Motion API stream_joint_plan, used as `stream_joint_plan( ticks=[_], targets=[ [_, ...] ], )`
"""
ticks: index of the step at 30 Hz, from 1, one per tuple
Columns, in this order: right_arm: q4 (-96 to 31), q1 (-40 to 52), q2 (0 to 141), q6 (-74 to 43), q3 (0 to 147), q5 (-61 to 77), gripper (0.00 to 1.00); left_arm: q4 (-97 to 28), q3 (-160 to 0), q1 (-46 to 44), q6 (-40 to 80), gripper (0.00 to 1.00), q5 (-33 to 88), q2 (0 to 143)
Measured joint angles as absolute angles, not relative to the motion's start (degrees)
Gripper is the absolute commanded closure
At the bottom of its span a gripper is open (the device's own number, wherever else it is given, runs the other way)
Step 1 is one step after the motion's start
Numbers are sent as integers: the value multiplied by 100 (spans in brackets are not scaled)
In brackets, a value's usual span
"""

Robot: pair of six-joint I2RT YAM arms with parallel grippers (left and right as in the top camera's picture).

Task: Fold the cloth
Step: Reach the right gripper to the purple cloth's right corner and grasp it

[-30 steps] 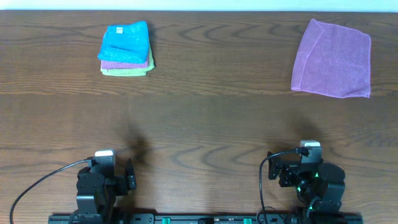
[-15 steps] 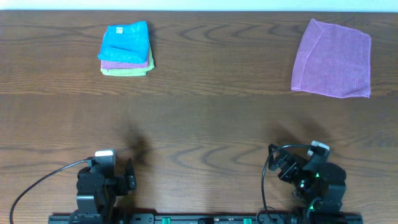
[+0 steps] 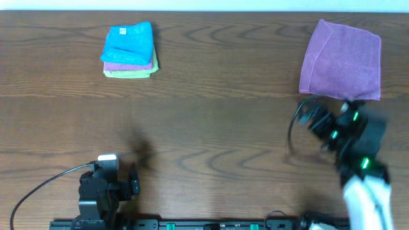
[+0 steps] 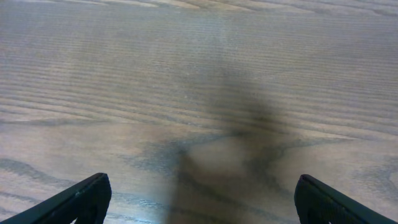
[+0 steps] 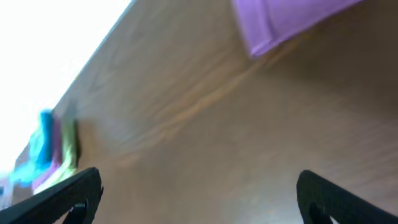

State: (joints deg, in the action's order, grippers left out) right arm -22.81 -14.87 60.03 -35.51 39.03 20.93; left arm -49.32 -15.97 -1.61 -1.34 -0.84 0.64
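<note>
A purple cloth [image 3: 342, 59] lies flat and partly folded at the back right of the wooden table; its corner shows in the right wrist view [image 5: 286, 18]. My right gripper [image 3: 313, 115] is raised and blurred just in front of the cloth's near edge; in its wrist view [image 5: 199, 193] the fingers are wide apart and empty. My left gripper [image 3: 131, 179] rests at the near left edge; its wrist view [image 4: 199, 199] shows the fingers wide apart over bare wood.
A stack of folded cloths, blue [image 3: 130, 43] on top of purple and green, sits at the back left; it also shows in the right wrist view [image 5: 53, 149]. The table's far edge [image 3: 204, 11] runs along the top.
My right arm has swung up from the near edge toward the purple cloth at the back right. The left arm has not moved.
</note>
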Motion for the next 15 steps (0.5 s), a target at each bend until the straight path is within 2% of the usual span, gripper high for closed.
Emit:
stream_joint_plan(
  ticks=[7,15],
  targets=[
    [-3350,-2169,8403,-3568,6012,1822,1,-4930,-1594,-161,-134,5,-84,62],
    [-3892,-3343,9041,-3712,6740,1457,5,-4928,-1594,-161,-134,5,-84,62]
  ],
)
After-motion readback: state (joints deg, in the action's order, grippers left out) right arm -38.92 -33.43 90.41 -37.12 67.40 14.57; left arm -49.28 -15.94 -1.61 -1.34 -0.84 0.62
